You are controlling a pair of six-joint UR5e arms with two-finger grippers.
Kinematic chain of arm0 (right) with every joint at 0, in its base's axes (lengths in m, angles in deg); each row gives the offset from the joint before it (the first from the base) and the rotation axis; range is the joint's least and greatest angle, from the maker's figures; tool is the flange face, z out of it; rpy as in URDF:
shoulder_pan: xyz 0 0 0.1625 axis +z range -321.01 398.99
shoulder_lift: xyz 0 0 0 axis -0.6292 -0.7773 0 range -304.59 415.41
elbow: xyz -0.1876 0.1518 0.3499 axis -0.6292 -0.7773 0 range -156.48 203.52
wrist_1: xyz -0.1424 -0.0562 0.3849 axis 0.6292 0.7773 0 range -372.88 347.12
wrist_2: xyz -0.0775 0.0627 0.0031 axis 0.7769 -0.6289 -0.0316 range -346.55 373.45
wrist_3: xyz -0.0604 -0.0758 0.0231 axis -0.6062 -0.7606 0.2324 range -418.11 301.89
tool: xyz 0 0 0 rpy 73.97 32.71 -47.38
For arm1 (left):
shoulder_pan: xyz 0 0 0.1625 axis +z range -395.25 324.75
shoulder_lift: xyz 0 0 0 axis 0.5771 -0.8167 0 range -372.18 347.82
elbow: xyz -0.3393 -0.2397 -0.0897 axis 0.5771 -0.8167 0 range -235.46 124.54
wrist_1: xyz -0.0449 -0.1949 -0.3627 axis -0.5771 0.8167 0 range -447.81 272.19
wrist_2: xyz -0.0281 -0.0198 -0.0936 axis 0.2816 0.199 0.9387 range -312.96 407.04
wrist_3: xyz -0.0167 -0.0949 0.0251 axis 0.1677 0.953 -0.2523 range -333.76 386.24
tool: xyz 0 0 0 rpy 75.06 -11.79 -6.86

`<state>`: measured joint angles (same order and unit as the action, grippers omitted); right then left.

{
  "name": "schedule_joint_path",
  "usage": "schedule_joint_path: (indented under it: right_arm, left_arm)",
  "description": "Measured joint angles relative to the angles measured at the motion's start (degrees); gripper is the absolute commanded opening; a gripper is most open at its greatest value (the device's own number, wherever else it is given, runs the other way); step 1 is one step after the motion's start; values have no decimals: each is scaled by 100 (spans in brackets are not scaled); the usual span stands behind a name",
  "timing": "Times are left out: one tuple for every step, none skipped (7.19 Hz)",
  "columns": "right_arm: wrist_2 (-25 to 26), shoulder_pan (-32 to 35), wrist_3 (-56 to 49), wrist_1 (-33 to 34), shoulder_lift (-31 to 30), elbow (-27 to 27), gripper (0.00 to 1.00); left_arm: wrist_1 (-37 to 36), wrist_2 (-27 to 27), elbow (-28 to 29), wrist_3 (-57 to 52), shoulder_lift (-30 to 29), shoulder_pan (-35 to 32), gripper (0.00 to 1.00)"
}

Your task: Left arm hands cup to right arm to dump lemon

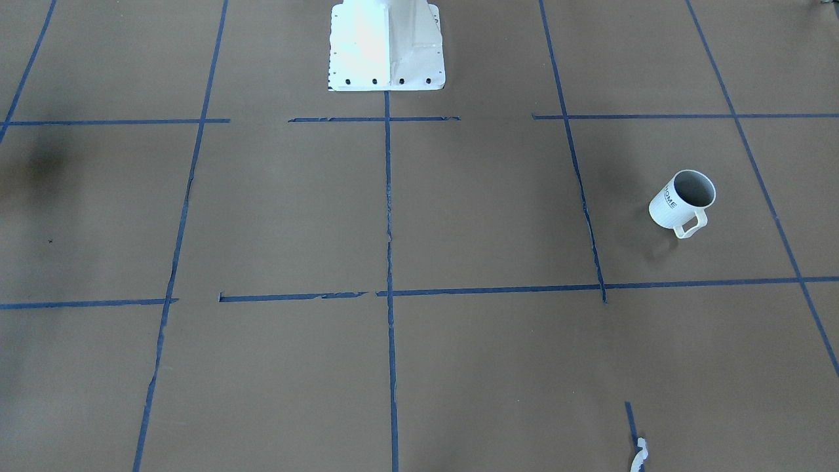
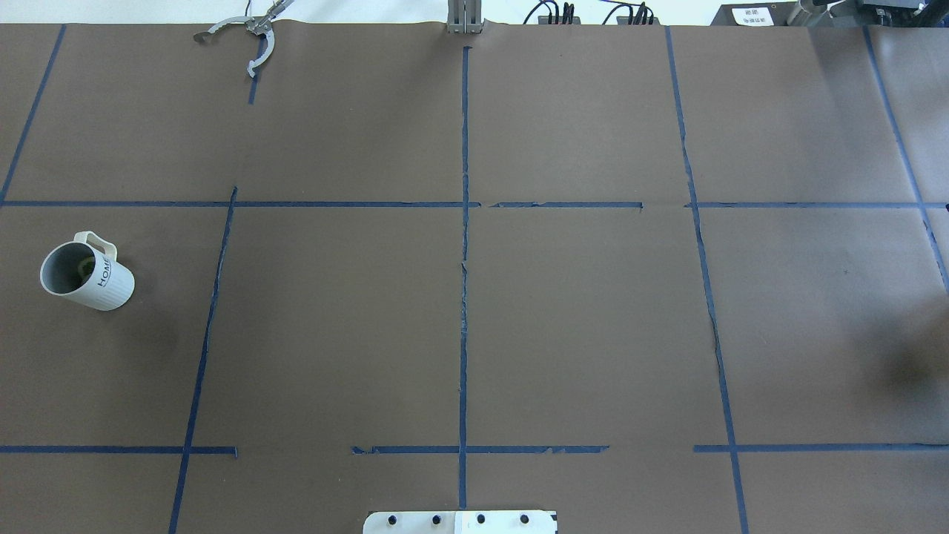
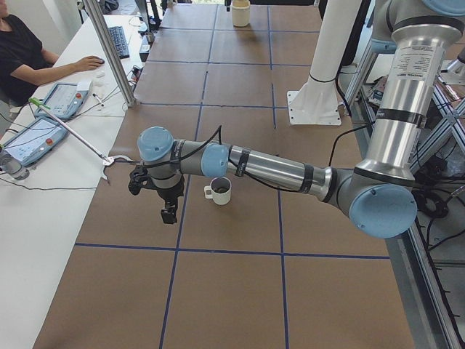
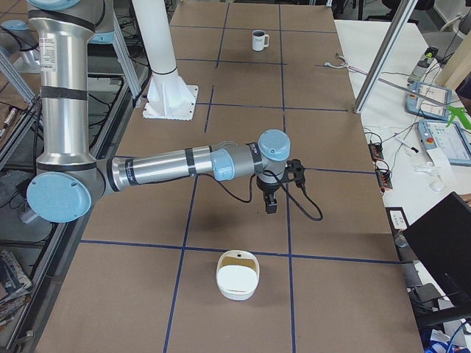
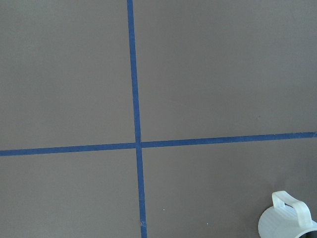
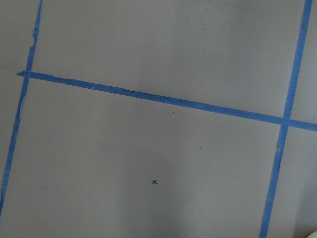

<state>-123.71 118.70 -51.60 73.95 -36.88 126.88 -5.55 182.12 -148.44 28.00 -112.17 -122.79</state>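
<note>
One white ribbed HOME mug (image 2: 104, 285), one yellow-green lemon piece (image 2: 80, 273) inside; two silver-grey arms: left gripper (image 3: 168, 212), right gripper (image 4: 270, 204), jaw states can't tell.

Even, diffuse light filled every view, and all were bright and sharp. In the front-facing view the white metal robot pedestal (image 1: 387, 46) glared, its top blown out. Soft, blurred shadows smudged the brown paper-covered table (image 1: 459, 216) at that view's left and at the overhead view's right. The white ribbed mug (image 1: 682, 200) cast only a faint shadow. The right wrist view looked washed out and paler.
</note>
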Motion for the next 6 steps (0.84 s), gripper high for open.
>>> schedule_joint_path:
  right_arm:
    - [-3, 0, 0, 0, -2, 1, 100]
    - [-4, 0, 0, 0, -11, 5, 100]
    - [-7, 0, 0, 0, -20, 10, 100]
    - [-10, 0, -2, 0, -27, 17, 100]
    - [-11, 0, -8, 0, -31, 21, 100]
    - [-7, 0, -14, -2, -32, 32, 100]
  left_arm:
    - [0, 2, -17, 0, 7, 0, 100]
    - [1, 4, -46, 0, 21, 0, 100]
    - [1, 4, -63, 0, 27, 0, 100]
    - [1, 12, -74, -4, 30, 0, 100]
    - [3, 14, -87, -12, 69, 8, 100]
    - [11, 13, -99, -10, 143, 25, 100]
